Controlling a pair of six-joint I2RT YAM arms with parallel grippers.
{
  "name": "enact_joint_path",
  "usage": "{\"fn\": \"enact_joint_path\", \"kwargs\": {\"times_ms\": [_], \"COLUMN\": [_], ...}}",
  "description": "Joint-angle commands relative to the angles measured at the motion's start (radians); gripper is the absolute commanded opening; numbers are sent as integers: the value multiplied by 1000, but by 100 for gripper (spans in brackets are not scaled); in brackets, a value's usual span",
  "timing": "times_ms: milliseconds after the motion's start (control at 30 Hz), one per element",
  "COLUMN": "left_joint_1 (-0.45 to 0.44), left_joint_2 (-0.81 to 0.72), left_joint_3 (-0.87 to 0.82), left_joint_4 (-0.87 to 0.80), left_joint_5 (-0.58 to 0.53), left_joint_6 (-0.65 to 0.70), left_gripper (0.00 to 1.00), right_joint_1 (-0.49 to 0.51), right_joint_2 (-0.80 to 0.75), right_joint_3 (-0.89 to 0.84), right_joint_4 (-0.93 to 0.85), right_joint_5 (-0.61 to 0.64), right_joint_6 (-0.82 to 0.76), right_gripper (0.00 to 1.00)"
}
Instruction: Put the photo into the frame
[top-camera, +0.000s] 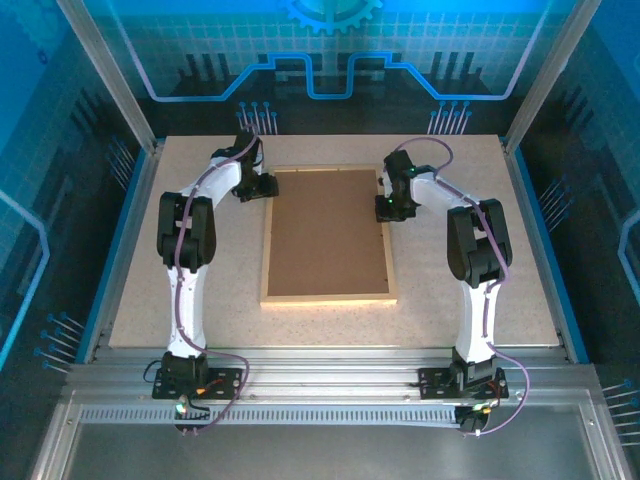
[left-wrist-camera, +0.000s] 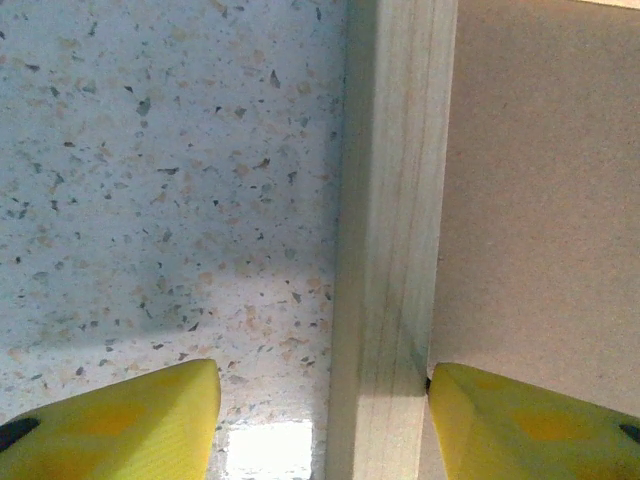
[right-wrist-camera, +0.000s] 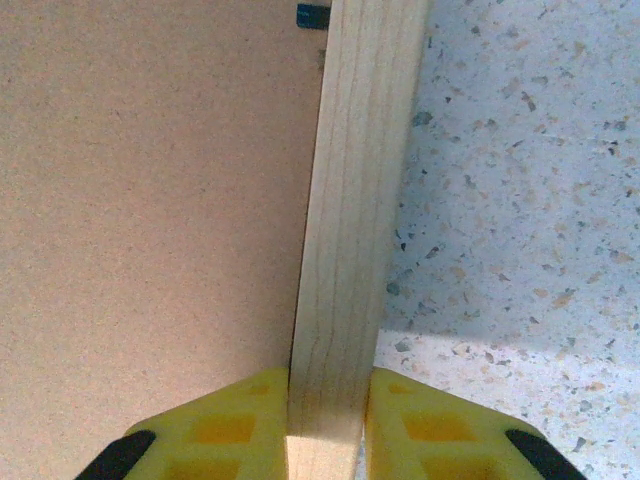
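Your left arm reaches forward from its base, elbow raised and wrist bent inward, so the left gripper (top-camera: 262, 187) sits at the far left corner of the frame (top-camera: 327, 298). Your right arm mirrors it, with the right gripper (top-camera: 386, 208) on the frame's right rail, a little nearer to you than the far corner.

In the left wrist view, the left gripper's yellow fingers (left-wrist-camera: 130, 420) stand apart, straddling the left rail. One hangs over the speckled table (top-camera: 330, 325), with a gap between it and the wood. The other is over the backing board (top-camera: 325, 235), its tip just touching the rail's inner edge. Nothing is pinched there.

In the right wrist view, the right gripper's fingers (right-wrist-camera: 420, 425) are pressed against both sides of the right rail, clamped on it.

The frame lies flat near the middle of the table with its long sides running away from you. It is thin, pale wood with a fine straight grain. Plain brown board fills its opening and faces up. A small blue tab (right-wrist-camera: 312, 14) shows on the board by the right rail's inner edge; you may be looking at a retaining clip, but it is too small to tell.
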Motion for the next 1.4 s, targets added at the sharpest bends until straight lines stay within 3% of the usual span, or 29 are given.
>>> {"fn": "enact_joint_path", "kwargs": {"times_ms": [0, 333, 567, 767, 1000, 1367], "left_joint_1": [-6, -90, -92, -61, 12, 56], "left_joint_2": [64, 157, 129, 7, -109, -92], "left_joint_3": [22, 138, 137, 113, 13, -43], "left_joint_4": [-49, -206, -198, -129, -57, -29], "left_joint_5": [64, -33, 22, 118, 107, 100], "left_joint_6": [-14, 27, 6, -43, -60, -48], "left_gripper": [59, 58, 59, 61, 62, 61], "right_joint_1": [30, 46, 47, 40, 35, 36], "right_joint_2": [21, 38, 43, 41, 33, 34], "right_joint_3": [29, 57, 62, 54, 51, 53], "right_joint_4": [-41, -43, -44, -52, -55, -55], "right_joint_5": [-28, -32, -26, 7, 16, 11], "right_joint_6": [-26, -26, -26, -23, -23, -21], "right_gripper": [23, 23, 23, 23, 23, 23]}}
